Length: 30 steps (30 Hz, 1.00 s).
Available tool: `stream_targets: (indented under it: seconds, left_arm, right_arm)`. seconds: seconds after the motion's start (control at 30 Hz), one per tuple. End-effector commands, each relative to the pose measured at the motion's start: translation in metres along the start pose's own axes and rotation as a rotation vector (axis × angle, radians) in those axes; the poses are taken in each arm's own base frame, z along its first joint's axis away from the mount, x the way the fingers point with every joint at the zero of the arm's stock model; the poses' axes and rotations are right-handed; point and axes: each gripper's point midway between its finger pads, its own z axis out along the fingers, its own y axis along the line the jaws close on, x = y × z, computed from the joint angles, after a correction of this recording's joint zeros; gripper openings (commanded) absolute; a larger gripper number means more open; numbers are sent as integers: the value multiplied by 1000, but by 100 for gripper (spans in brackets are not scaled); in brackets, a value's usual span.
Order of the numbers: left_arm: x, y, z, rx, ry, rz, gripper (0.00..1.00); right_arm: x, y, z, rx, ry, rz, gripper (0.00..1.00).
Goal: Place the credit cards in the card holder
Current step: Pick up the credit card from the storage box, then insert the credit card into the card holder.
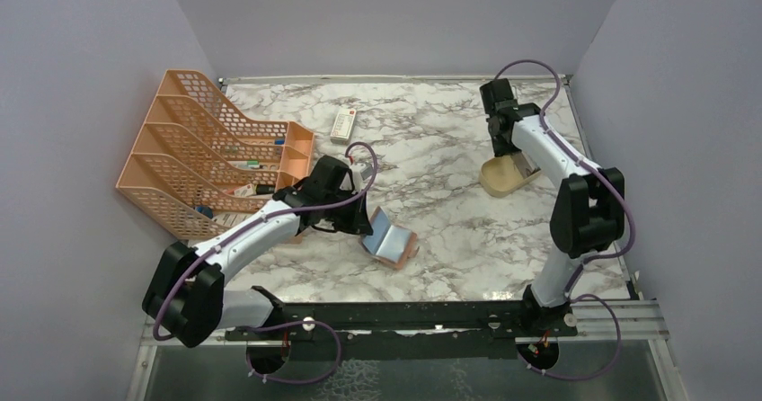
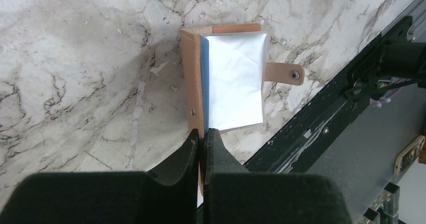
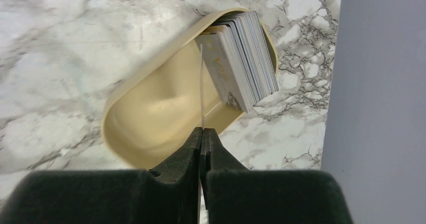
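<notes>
The card holder (image 1: 392,239) is a brown wallet standing open on the marble, with a silver inner sleeve (image 2: 235,81) and a clasp tab (image 2: 284,73). My left gripper (image 2: 202,131) is shut on the edge of its brown cover (image 2: 192,78), keeping that flap upright. At the back right, my right gripper (image 3: 202,129) is shut on one thin credit card (image 3: 202,83), seen edge-on above a tan oval tray (image 3: 120,113). A stack of several credit cards (image 3: 243,58) leans at the tray's far end. From above, the right gripper (image 1: 514,154) hangs over that tray (image 1: 500,183).
An orange mesh file rack (image 1: 211,149) stands at the left, close behind the left arm. A white remote-like item (image 1: 343,124) lies at the back. The black rail (image 1: 404,311) runs along the near edge. The grey side wall (image 3: 382,83) is close to the tray.
</notes>
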Motion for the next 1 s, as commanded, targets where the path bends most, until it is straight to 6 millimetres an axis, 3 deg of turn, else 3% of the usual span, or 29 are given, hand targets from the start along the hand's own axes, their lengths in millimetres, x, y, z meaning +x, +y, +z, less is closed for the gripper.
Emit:
stream_targets:
  seconds: [0.0, 0.17, 0.33, 0.5, 0.63, 0.73, 0.87, 0.97]
  left_arm:
    - [-40, -13, 5, 28, -99, -39, 0]
    - [-59, -15, 23, 46, -120, -109, 0]
    - [-62, -16, 43, 77, -100, -192, 0]
    - [-67, -8, 57, 58, -117, -242, 0]
    - [-68, -9, 70, 92, -154, -299, 0]
    - [-65, -7, 78, 105, -167, -337, 0]
    - [-60, -7, 86, 129, -175, -375, 0]
    - [-56, -5, 88, 128, -169, -393, 0]
  right_arm:
    - [-19, -1, -53, -111, -114, 66, 1]
    - [-31, 24, -91, -302, -241, 106, 1]
    - [-19, 63, -121, -494, -298, 74, 1]
    - [1, 101, -157, -780, -372, 51, 1]
    - [29, 129, -185, -1014, -386, 53, 1]
    - [55, 149, -196, -1150, -301, 60, 1]
    - [75, 166, -212, -1288, -256, 114, 1]
    - [88, 178, -209, -1330, -208, 177, 1]
